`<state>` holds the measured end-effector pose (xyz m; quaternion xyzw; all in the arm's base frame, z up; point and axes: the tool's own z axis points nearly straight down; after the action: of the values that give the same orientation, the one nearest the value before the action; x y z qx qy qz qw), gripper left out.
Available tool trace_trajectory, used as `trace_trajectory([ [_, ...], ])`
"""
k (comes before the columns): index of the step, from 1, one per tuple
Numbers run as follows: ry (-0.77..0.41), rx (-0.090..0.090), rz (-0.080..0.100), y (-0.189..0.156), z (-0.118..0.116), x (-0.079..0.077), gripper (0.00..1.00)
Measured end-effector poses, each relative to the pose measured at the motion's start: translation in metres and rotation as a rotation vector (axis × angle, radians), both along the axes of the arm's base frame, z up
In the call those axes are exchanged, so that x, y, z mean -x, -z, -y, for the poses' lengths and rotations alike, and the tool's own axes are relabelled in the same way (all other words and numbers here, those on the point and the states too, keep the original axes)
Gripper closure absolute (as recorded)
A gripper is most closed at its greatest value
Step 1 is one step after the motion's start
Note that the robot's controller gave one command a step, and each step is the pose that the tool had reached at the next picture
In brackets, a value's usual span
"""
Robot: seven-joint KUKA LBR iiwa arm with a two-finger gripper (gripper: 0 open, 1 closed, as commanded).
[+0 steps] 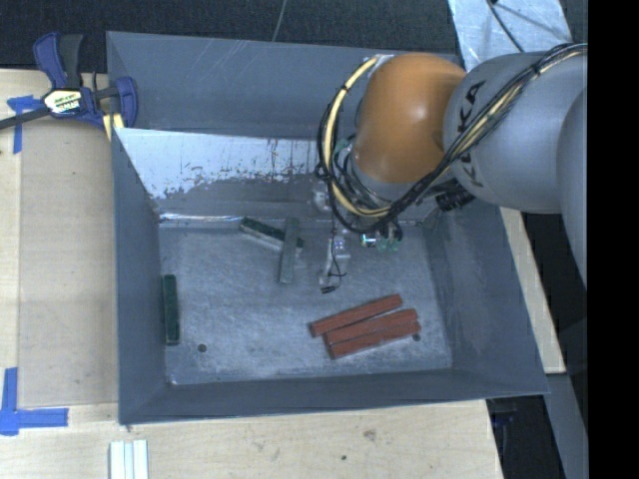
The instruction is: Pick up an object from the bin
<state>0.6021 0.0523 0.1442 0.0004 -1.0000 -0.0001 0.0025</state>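
Starting at the left of the grey metal bin (135, 267): a dark green bar (171, 309) flat on the floor, lengthwise along the left wall, well apart from everything else. Just right of its lower end, a small dark speck (203, 347), too small to name. Further right, near the back wall, a short dark bar (262, 230) lying aslant, and by its right end a grey bar (290, 257), running roughly front to back; touching or only close, hard to tell. Next, the gripper (330, 279), hanging from under the orange cover (404, 118) of the arm (519, 138), low over bare floor, just right of the grey bar and just above the left end of the red-brown bars (364, 327). Claw spread or pressed together: cannot tell from this angle. Those red-brown bars: three, side by side, touching along their length, slanting up toward the right, at the front right of the floor.
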Motion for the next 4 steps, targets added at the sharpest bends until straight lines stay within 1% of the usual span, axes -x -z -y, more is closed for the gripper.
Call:
trace_trajectory([
  [1,0.001,0.000,0.008,-0.005,0.000,-0.002,0.00],
  [2,-0.246,0.002,0.015,0.039,-0.010,-0.004,0.00],
  [3,-0.342,0.000,0.017,0.070,-0.033,0.001,1.00],
  [4,-0.340,0.000,0.017,0.070,-0.033,0.001,1.00],
])
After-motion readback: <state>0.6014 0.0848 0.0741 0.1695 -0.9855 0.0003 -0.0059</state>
